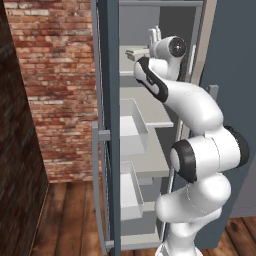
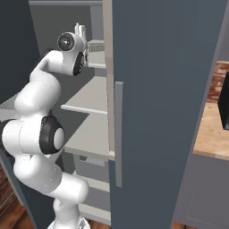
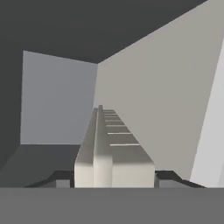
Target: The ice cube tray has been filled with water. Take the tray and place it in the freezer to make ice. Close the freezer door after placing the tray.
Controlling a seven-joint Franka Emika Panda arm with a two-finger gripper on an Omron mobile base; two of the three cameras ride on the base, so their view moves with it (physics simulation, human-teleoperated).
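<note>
A: Inside the freezer (image 1: 145, 115), above the upper white shelf (image 1: 150, 102), we have the ice cube tray (image 3: 111, 146) gripped edge-on; in the hand view it runs away from us toward the grey back wall (image 3: 57, 103), its cell dividers showing as pale lines along one face.

B: And the end effector (image 3: 113, 179) is clenched on the tray's near end, a dark fingertip on either side. In the left base view the tray (image 1: 136, 53) juts out past the wrist, near the shelf's front edge.

A: We cannot tell whether it touches the shelf yet. It looks to hang just above.

B: Then we judge the step in hand to be the set-down. The tray holds water, so we should roll it level first, then lower slowly until the underside meets the shelf along its whole length.

A: We should also keep it clear of the side wall (image 3: 166, 96), which sits close beside it, and push it well in from the front edge so the door will not catch it.

B: Let go only once it is resting flat. After that, we back the arm (image 1: 195, 110) straight out through the opening, since the freezer door (image 1: 107, 125) stands open close beside it.
</note>
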